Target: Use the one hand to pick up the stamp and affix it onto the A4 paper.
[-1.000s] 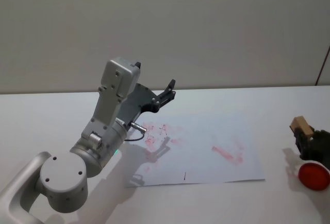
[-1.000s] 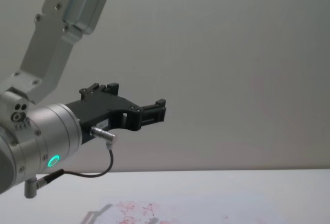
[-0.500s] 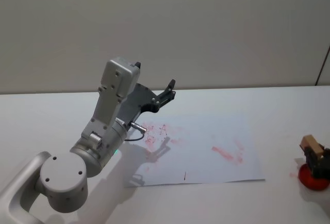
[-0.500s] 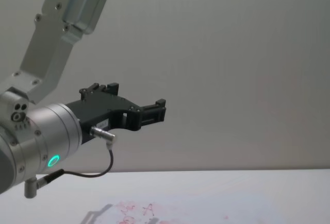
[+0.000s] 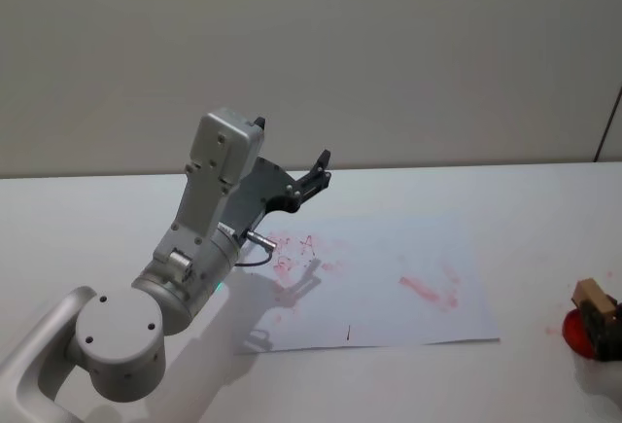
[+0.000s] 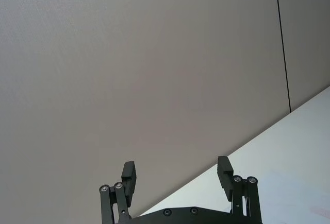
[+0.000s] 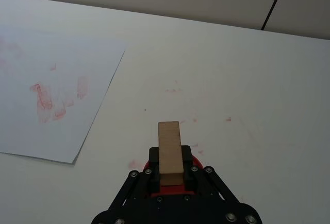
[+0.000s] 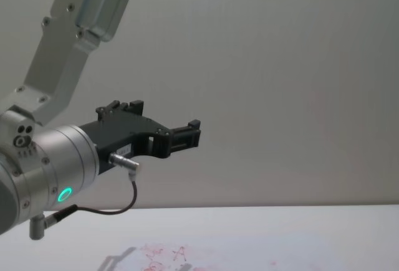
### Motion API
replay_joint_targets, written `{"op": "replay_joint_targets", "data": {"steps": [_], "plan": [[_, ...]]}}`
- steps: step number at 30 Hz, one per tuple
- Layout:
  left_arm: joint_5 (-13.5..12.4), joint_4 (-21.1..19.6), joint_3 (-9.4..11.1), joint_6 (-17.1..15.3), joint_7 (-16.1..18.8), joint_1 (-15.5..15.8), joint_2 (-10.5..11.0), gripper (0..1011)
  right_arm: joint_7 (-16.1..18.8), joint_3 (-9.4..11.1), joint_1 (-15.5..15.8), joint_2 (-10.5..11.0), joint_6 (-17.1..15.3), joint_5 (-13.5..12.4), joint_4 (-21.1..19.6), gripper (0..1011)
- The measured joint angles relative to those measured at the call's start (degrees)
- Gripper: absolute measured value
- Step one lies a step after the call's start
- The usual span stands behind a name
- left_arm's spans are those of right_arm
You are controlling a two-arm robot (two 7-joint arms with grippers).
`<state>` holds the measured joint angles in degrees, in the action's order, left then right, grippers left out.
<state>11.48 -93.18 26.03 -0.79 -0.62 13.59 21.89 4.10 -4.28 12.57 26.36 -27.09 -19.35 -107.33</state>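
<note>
A: Right gripper (image 7: 170, 175)?
B: Clamped on the stamp (image 7: 170, 152), over a red pad (image 5: 583, 334), right of the paper (image 5: 389, 282).
A: Left gripper (image 6: 178, 175)?
B: Raised, parked, fingers spread.

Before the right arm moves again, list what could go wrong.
1. The right gripper holds the wooden stamp over the red ink pad, near the table's right side and well clear of the A4 paper. A loose grip might let the block tilt or slip on the way across.
2. Red smears already dot the table; more stray ink is likely.
3. The parked left gripper hangs open over the paper's far left corner; keep away from it.
</note>
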Motion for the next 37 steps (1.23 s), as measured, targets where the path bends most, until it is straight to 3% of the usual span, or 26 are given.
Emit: {"op": "replay_joint_targets", "data": {"steps": [8, 21, 25, 34, 37], "plan": [[0.00, 0.00, 0.00, 0.00, 0.00, 0.00, 0.00, 1001, 0.09, 0.04, 0.20, 0.01, -0.54, 0.42, 0.07, 233], [0.00, 0.00, 0.00, 0.00, 0.00, 0.00, 0.00, 1001, 0.17, 0.04, 0.31, 0.00, -0.85, 0.71, 0.25, 624], [0.00, 0.00, 0.00, 0.00, 0.00, 0.00, 0.00, 1001, 0.18, 0.04, 0.34, 0.00, -0.90, 0.76, 0.28, 788], [0.00, 0.00, 0.00, 0.00, 0.00, 0.00, 0.00, 1001, 0.18, 0.04, 0.37, 0.00, -0.96, 0.81, 0.33, 1000], [0.00, 0.00, 0.00, 0.00, 0.00, 0.00, 0.00, 1001, 0.18, 0.04, 0.37, 0.00, -0.98, 0.83, 0.33, 1001]]}}
